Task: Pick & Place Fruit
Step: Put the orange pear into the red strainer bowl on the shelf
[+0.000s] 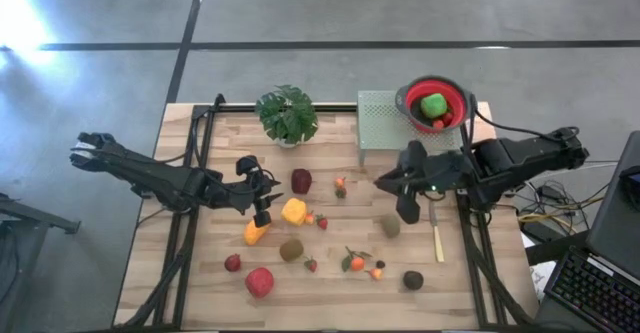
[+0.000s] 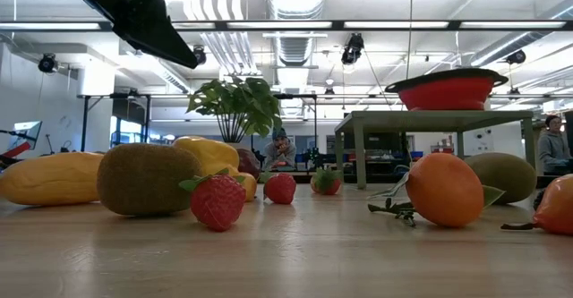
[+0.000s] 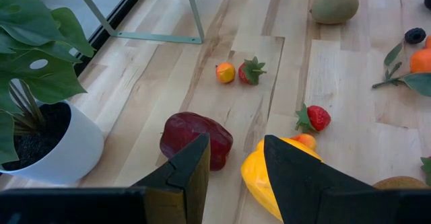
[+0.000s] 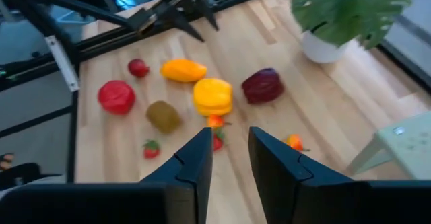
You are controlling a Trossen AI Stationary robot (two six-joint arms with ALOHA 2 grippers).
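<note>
Toy fruit lies scattered on the wooden table (image 1: pixel 330 293): a maroon fruit (image 1: pixel 301 181), a yellow pepper (image 1: pixel 294 211), an orange-yellow fruit (image 1: pixel 257 233), a brown kiwi (image 1: pixel 291 249), a red apple (image 1: pixel 259 281), strawberries (image 1: pixel 322 221) and an orange with leaves (image 1: pixel 355 263). My left gripper (image 1: pixel 265 205) hovers open above the table, just left of the maroon fruit (image 3: pixel 195 140) and the pepper (image 3: pixel 269 177). My right gripper (image 1: pixel 395 195) hangs open, high above the table's right half, with nothing between its fingers (image 4: pixel 195 160).
A red bowl (image 1: pixel 435 103) holding a green fruit and small red ones sits on a pale green stand (image 1: pixel 380 123) at the far right. A potted plant (image 1: pixel 287 115) stands at the far middle. A knife (image 1: pixel 437 238) lies right of a green-brown fruit (image 1: pixel 390 226).
</note>
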